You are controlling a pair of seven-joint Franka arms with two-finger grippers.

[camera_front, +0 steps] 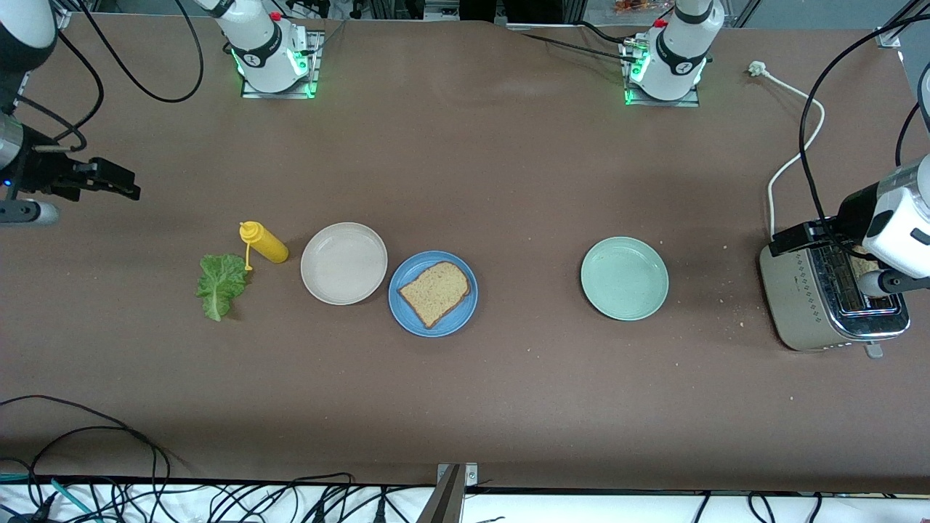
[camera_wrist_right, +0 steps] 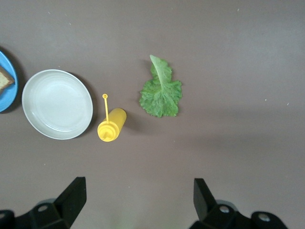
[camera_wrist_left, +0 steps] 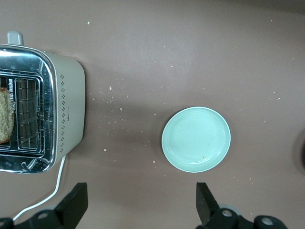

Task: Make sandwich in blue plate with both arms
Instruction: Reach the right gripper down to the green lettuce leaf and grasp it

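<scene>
Nearest the camera: blue plate (camera_front: 433, 293) mid-bench, one toast slice (camera_front: 434, 292) flat on it, bare, no topping. Touching or just short of beige plate (camera_front: 344, 263) on the side toward right arm's end; cannot tell which. Yellow squeeze bottle (camera_front: 264, 242) standing upright just beside beige plate. Lettuce flat on bench, nearest to right arm's end of the row, slightly nearer the camera than bottle. Mint plate (camera_front: 624, 277) well apart from blue plate, toward left arm's end, bare apart from a speck or two. Toaster (camera_front: 830, 296) at left arm's end of bench near that edge, white cord trailing toward the arm bases, second slice (camera_wrist_left: 5, 121) standing in one slot, crumbs scattered on bench around it.

Right hand (camera_front: 109, 180) up in the air over right arm's end of bench, fingers (camera_wrist_right: 72, 197) spread wide, nothing between them. Left hand (camera_wrist_left: 141, 200) over toaster end of bench, fingers (camera_wrist_left: 76, 202) spread wide too, nothing held; toaster and mint plate both in its wrist view.
</scene>
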